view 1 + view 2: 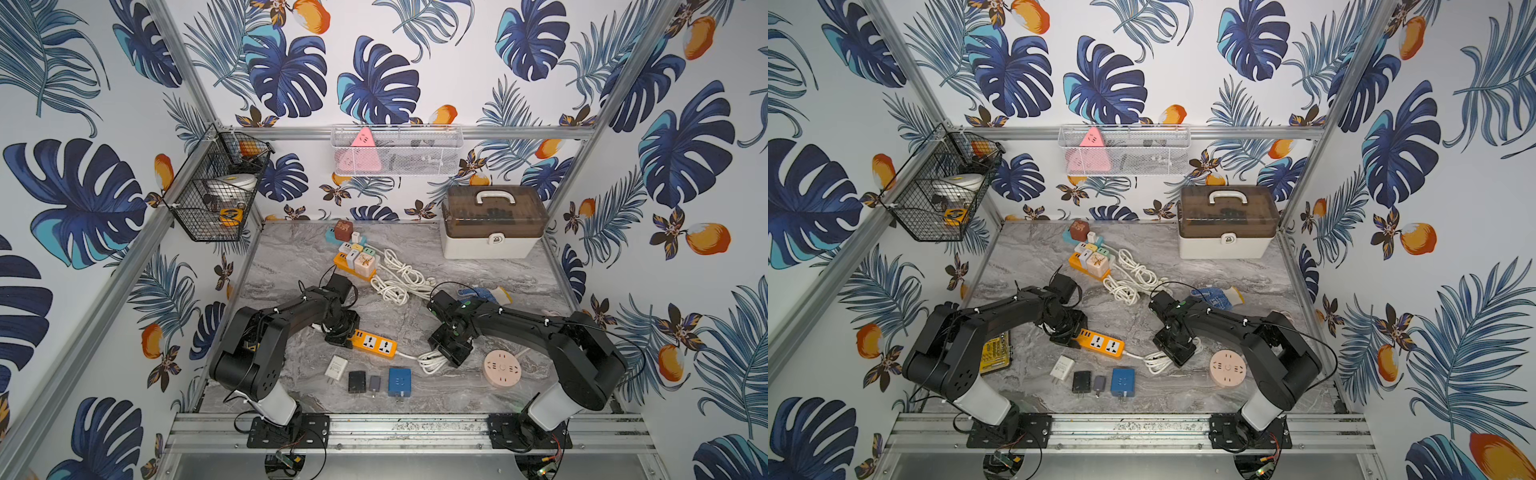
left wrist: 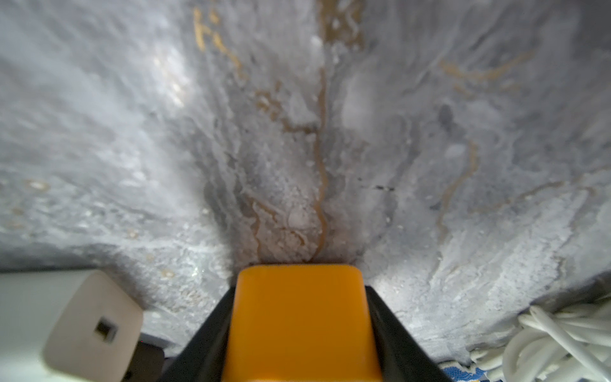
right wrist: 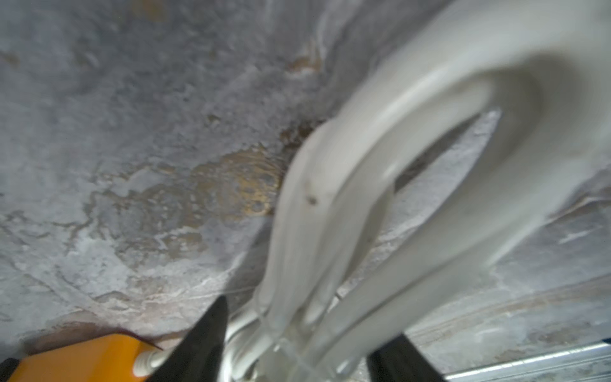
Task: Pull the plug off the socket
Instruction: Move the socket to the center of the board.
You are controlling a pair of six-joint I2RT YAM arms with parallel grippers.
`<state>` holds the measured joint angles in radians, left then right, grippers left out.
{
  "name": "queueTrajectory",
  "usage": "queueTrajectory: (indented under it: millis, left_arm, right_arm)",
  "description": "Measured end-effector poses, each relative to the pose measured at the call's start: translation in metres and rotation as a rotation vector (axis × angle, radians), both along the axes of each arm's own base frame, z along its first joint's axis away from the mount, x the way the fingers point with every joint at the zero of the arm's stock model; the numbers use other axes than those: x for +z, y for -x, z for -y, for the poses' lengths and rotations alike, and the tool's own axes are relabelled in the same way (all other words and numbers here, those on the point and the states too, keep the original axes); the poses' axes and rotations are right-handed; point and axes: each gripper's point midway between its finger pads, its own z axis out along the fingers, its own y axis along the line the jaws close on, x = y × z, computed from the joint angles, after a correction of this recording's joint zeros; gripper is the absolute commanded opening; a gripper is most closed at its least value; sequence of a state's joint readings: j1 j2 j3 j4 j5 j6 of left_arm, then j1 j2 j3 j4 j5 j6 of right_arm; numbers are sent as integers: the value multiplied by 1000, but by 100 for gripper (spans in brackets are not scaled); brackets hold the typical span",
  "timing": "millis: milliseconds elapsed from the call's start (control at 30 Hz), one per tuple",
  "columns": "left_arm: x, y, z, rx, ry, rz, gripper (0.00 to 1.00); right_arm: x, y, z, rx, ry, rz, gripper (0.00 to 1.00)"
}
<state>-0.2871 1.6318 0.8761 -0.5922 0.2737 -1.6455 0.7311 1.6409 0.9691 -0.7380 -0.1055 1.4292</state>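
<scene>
An orange socket strip point(image 1: 374, 344) point(image 1: 1100, 344) lies near the table's front; its two visible outlets are empty. My left gripper point(image 1: 338, 332) point(image 2: 300, 291) is shut on the strip's left end, which fills the gap between the black fingers point(image 2: 211, 337). My right gripper point(image 1: 451, 351) point(image 3: 310, 319) is closing on the strip's bundled white cord point(image 1: 430, 359) point(image 3: 330, 215) at its right end. Loose plugs lie in a row in front: white point(image 1: 336, 368), black point(image 1: 356, 381), grey point(image 1: 374, 383), blue point(image 1: 400, 381). A white block point(image 2: 82, 324) sits beside the strip's left end.
A pink round socket point(image 1: 502, 369) lies right of my right gripper. Further back are a second strip point(image 1: 355, 259) full of coloured plugs, a white cord coil point(image 1: 401, 274), a blue glove point(image 1: 482, 294) and a lidded toolbox point(image 1: 492, 222). A yellow case point(image 1: 994, 353) lies under my left arm.
</scene>
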Motion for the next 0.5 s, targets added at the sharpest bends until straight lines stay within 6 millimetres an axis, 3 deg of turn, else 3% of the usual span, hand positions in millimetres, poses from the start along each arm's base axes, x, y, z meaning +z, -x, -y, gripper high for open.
queueTrajectory:
  millis: [33, 133, 233, 300, 500]
  left_arm:
    - [0, 0, 0, -1, 0, 0, 9]
    - [1, -2, 1, -8, 1, 6, 53]
    - [5, -9, 3, -27, 5, 36, 74]
    - [10, -16, 3, -43, -5, 62, 79]
    - [27, -32, 5, -72, -9, 120, 82]
  right_arm:
    - [3, -5, 0, 4, 13, 16, 30]
    - [13, -15, 2, 28, 47, 48, 18]
    - [27, -18, 13, 68, 92, 71, 14]
    - [40, -24, 26, 98, 132, 109, 11]
    - [74, -32, 85, 239, 281, 164, 3]
